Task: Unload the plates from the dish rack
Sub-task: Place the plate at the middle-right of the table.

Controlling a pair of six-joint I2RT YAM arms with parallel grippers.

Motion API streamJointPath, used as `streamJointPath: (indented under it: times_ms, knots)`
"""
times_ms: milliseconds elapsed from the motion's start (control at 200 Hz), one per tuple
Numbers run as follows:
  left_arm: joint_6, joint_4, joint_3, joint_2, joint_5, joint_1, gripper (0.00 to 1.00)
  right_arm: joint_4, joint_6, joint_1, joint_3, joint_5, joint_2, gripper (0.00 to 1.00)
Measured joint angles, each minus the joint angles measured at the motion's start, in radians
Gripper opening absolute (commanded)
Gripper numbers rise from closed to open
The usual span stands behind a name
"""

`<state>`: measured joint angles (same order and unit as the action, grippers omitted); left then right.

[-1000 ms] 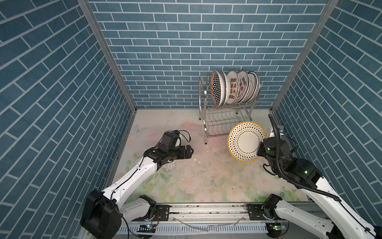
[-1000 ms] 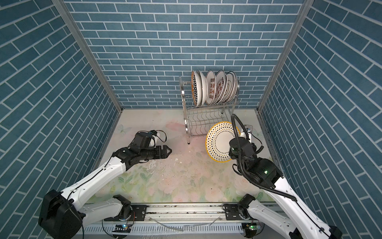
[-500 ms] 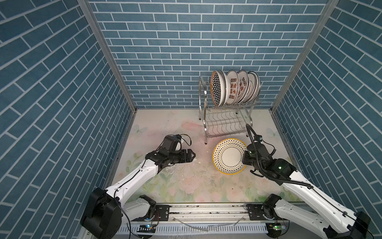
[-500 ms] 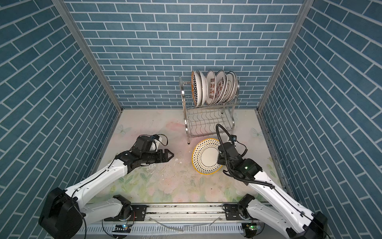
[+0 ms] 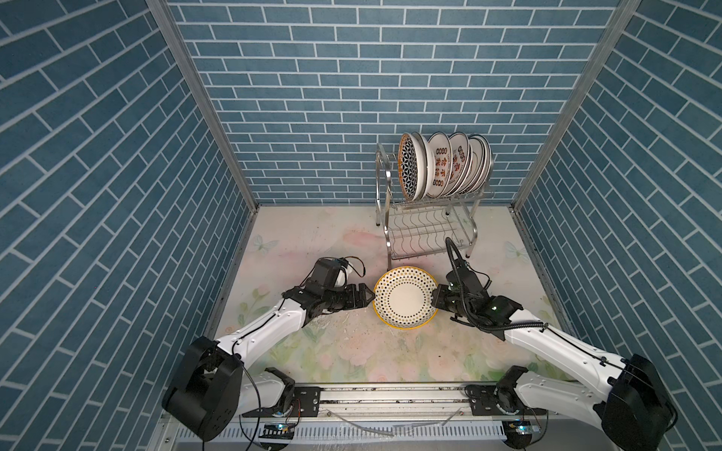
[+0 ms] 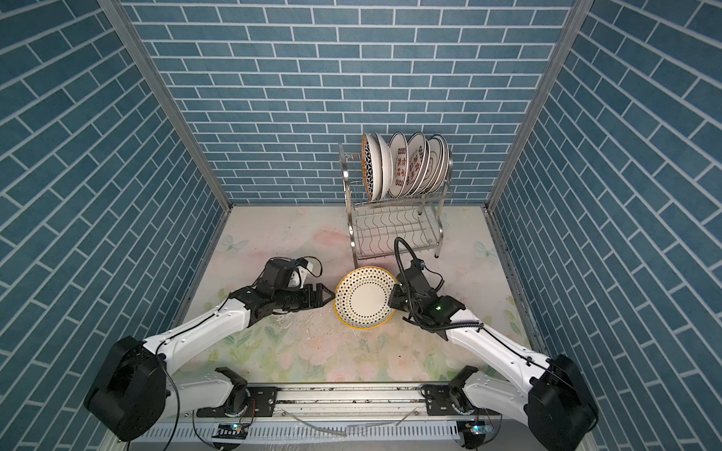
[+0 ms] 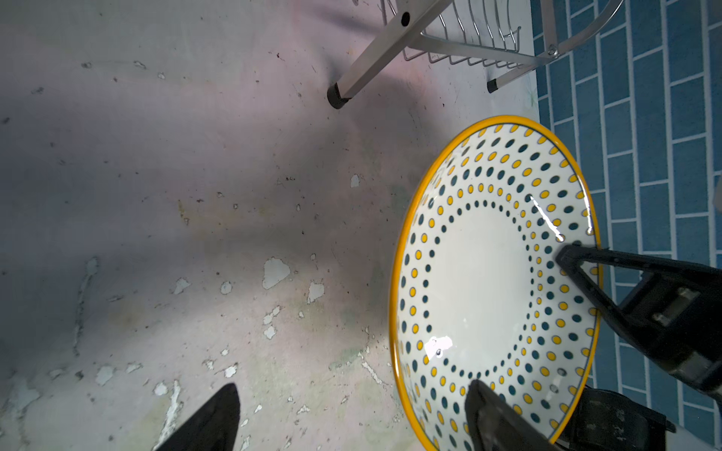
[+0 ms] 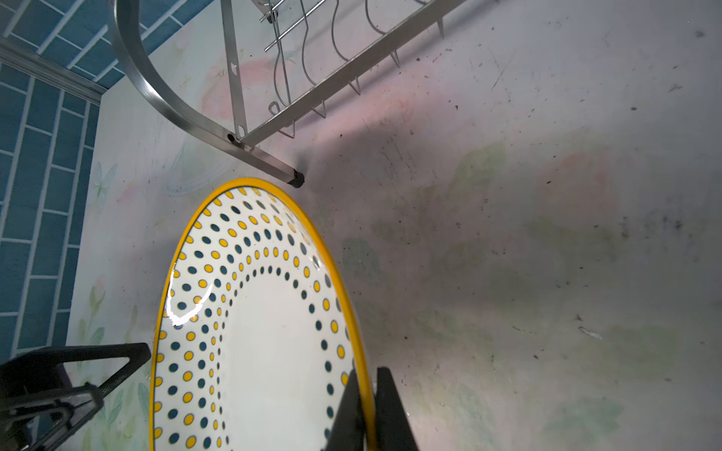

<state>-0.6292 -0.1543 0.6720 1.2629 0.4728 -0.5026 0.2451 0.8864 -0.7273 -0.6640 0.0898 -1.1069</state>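
Pinching the rim of the dotted plate [image 5: 404, 300], the right gripper [image 5: 435, 303] held it tilted. The left gripper [image 5: 368, 300] gaped wide at its opposite edge.

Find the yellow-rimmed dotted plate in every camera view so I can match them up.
In a top view: dotted plate at centre, in front of the dish rack.
In a top view: same place, slightly further left.
Left wrist: large, close up.
Right wrist: large, close up, seen obliquely.
Shared landmark: the black-capped rack foot nearest the plate.
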Motion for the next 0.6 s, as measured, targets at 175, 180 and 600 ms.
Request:
streamJointPath:
  times_ms: [175, 180, 600]
  knots:
    - [-0.019, 0.048, -0.010, 0.036, 0.013, 0.000, 0.81, -0.072, 0.026, 0.000, 0.018, -0.048, -0.042, 0.00]
    - [-0.019, 0.048, -0.010, 0.037, 0.013, 0.000, 0.80, -0.074, 0.026, 0.000, 0.018, -0.049, -0.042, 0.00]
    - [-0.056, 0.092, -0.022, 0.063, 0.027, 0.000, 0.53, -0.236, 0.033, -0.026, 0.062, -0.075, -0.104, 0.00]
